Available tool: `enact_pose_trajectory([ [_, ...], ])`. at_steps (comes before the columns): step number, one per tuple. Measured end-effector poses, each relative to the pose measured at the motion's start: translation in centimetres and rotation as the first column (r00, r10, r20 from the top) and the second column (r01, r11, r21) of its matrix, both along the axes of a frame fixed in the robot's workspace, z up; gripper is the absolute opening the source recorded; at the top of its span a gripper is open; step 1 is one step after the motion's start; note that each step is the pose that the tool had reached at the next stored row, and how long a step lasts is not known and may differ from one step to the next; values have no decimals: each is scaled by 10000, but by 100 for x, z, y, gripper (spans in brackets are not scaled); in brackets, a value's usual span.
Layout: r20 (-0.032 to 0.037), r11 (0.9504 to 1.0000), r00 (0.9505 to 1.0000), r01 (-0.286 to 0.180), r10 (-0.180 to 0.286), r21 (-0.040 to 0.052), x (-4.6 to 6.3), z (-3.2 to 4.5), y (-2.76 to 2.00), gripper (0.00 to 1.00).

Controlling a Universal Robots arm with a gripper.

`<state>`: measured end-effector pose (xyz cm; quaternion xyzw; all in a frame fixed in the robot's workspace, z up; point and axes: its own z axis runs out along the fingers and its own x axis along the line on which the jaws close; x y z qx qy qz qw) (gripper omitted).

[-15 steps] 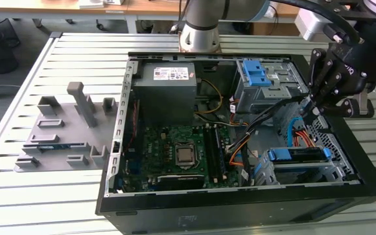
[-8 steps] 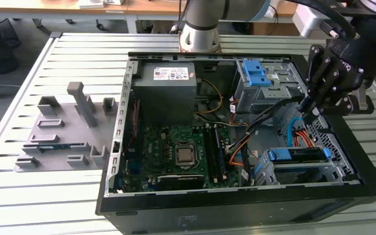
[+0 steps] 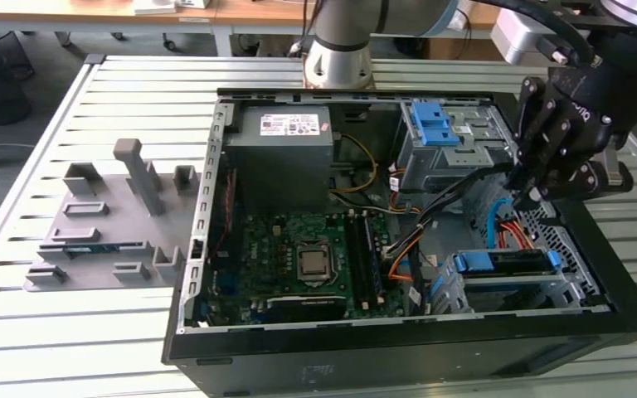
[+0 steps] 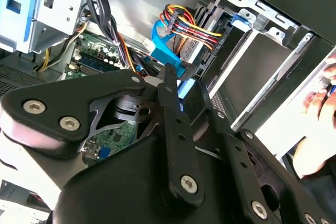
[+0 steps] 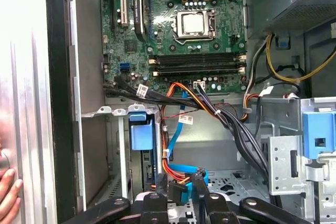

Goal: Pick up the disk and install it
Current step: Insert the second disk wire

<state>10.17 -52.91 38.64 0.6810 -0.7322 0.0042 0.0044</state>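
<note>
The disk [image 3: 507, 264] lies in the lower drive bay of the open computer case [image 3: 202, 207], at the exterior view's right, with its blue carrier around it. In the first wrist view the blue end of the disk [image 5: 142, 129] faces out of the bay. My gripper [image 3: 531, 197] hangs above and behind that bay, clear of the disk. It is open by a narrow gap and holds nothing. In both wrist views a blue cable connector [image 5: 179, 191] shows through the gap of the gripper [image 5: 179, 178], and bundled cables lie close under the gripper [image 4: 185, 80].
A grey power supply [image 3: 285, 133] and an upper cage with blue latches [image 3: 443, 124] fill the case's back. The motherboard [image 3: 308, 257] lies in the middle. A grey fixture plate [image 3: 109, 224] sits at the exterior view's left. A person's hand [image 4: 320, 114] rests beside the case.
</note>
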Motion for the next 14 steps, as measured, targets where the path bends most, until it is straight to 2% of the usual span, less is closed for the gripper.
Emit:
enact_pose_trajectory([
  [3,0,9999,10000,1,-1,-171,1,-30,15,33],
  [8,0,9984,10000,0,0,-570,2,-68,29,33],
  [14,0,9954,10000,0,0,-956,3,-123,41,31],
])
